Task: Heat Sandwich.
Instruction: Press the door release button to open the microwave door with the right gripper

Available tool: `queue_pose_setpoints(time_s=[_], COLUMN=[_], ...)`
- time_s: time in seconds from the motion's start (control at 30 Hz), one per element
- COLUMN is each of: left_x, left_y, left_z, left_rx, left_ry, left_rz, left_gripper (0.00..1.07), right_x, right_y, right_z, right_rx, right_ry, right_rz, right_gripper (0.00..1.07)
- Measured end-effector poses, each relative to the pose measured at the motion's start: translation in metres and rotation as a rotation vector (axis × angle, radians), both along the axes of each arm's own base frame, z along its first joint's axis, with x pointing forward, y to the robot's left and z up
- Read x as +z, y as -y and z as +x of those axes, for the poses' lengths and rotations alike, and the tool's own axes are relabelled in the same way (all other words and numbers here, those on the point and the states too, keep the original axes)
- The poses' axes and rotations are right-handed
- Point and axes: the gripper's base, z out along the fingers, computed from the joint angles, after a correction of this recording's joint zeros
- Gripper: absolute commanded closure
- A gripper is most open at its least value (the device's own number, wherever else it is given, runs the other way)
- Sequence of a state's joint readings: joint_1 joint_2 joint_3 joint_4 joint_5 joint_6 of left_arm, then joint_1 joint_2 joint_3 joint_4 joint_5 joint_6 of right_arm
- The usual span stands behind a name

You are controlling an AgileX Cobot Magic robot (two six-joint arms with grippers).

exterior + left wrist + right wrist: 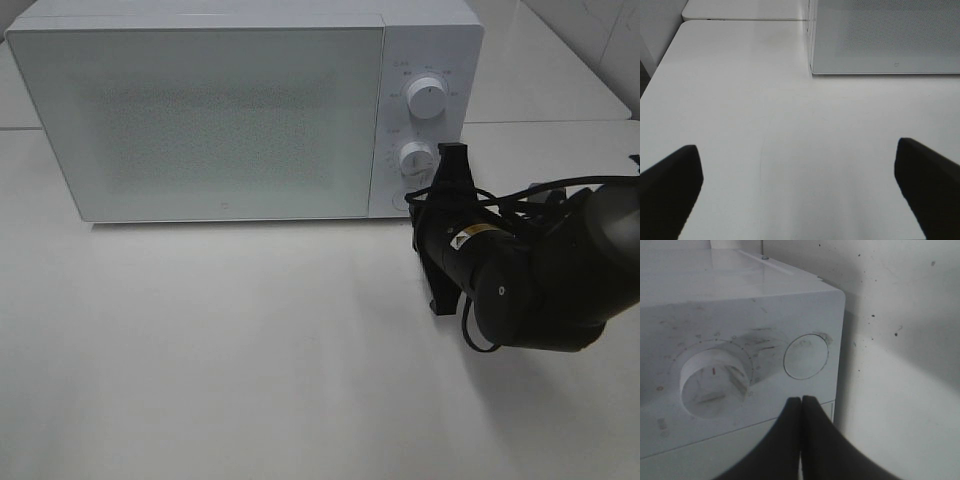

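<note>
Nothing can be read. The microwave [200,110] has tiny marks ringing its two dials [428,98] and a small logo [222,211] low on its door. All are too small to read, as is the yellowish sticker [468,238] on the arm beside the microwave.

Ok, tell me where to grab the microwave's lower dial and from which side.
Grip the lower dial by its round rim, pinching opposite sides and coming straight at the microwave front: it juts out as a short cylinder. The right pincer, shut close by, would need opening first.
</note>
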State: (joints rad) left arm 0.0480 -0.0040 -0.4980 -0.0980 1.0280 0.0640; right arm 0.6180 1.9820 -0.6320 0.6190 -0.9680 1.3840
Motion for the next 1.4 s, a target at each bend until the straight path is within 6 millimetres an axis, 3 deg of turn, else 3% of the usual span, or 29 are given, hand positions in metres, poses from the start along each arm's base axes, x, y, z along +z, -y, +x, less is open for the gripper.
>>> queue_pose_setpoints(time_s=[0.83,1.4], left_x=[0.000,0.000], left_y=[0.000,0.000], left_z=[0.000,0.000], left_rx=[0.000,0.000], left_ry=[0.000,0.000], left_rz=[0.000,0.000], left_gripper=[0.05,0.05], right_x=[-0.026,-0.024], right_y=[-0.001,0.001], right_z=[0.052,0.057], right_rx=[-0.032,-0.027], right_ry=[-0.038,-0.050], right_rz=[0.012,0.018], right_gripper=[1.07,1.07])
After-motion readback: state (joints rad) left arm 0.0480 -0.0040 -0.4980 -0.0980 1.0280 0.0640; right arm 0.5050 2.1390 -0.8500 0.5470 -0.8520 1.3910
